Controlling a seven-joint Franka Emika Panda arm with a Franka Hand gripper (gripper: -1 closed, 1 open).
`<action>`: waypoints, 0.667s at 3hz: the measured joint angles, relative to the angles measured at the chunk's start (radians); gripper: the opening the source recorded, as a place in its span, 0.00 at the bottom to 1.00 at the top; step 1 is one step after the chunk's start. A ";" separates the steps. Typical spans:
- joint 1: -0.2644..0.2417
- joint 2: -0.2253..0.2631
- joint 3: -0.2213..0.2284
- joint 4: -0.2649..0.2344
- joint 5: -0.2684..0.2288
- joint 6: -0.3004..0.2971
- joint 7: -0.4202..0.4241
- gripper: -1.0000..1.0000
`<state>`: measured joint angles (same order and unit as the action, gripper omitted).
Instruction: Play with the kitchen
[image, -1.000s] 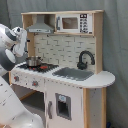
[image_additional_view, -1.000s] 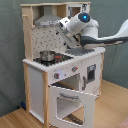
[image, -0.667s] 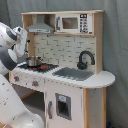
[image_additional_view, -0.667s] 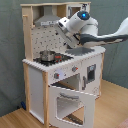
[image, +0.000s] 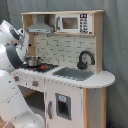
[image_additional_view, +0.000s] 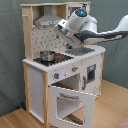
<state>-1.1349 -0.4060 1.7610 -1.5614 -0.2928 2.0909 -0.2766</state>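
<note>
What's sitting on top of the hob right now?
A small steel pot stands on the red-black hob of the white and light-wood toy kitchen. In the first exterior view the white robot arm covers part of the pot. What is inside the pot cannot be seen.

Soft, even indoor light; both views slightly blurred.

In the first exterior view, the robot arm (image: 12, 75) was cut off by the left and bottom edges and hid the left end of the kitchen (image: 70, 75). The microwave panel (image: 85, 23) was too blurred to read.

In the second exterior view, the arm (image_additional_view: 87, 29) ran off the right edge and covered most of the faucet. The gripper could be made out. The contents of the pot (image_additional_view: 47, 55) were not discernible.
</note>
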 joint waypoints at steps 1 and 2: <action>-0.038 0.020 0.045 0.001 0.045 -0.040 -0.074 1.00; -0.079 0.021 0.077 0.004 0.105 -0.068 -0.143 1.00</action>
<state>-1.2136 -0.3846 1.8384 -1.5576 -0.1874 2.0229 -0.4193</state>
